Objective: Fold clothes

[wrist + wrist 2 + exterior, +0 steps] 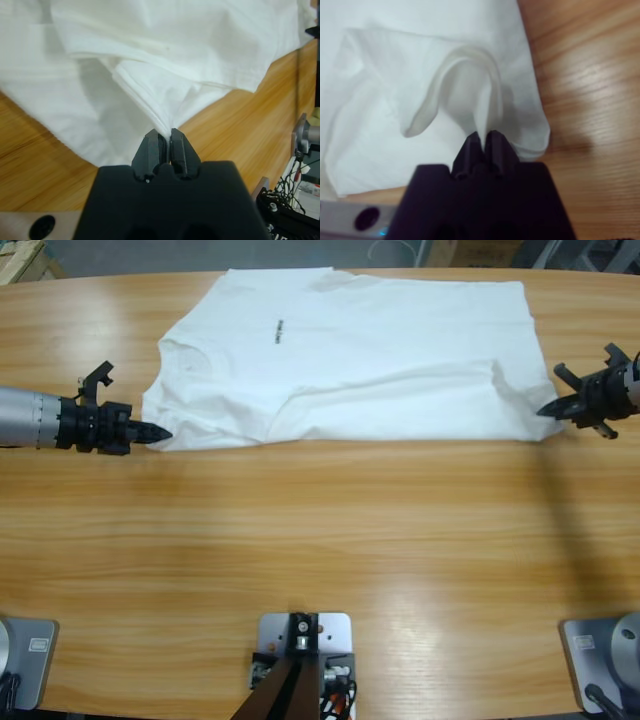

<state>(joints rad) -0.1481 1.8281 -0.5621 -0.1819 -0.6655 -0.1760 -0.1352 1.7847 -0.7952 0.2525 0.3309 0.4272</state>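
Closest to the camera there's mostly bare wooden table (330,540), with metal mounts and cables along the edge. Go a bit further back and you hit both arms working the near edge of the white T-shirt (350,360), which lies spread sideways across the far half of the table, neck hole toward the left, tiny dark print (277,333) on the chest.

The left gripper (160,432) is clamped tight on a pinch of fabric at the near-left corner; its wrist view shows cloth (165,95) bunching straight into the closed jaws of the gripper (165,136). The right gripper (545,410) is doing the same at the near-right hem corner, jaws closed on a little raised loop of fabric (465,85) just ahead of its tips (483,137).

My guess is it's about to carry the near edge over to the far edge. For that to go well, both arms need to lift together and evenly, keep the edge taut between them, and travel at the same pace so the fold line stays straight. The right pinch looks thin, so it could slip.
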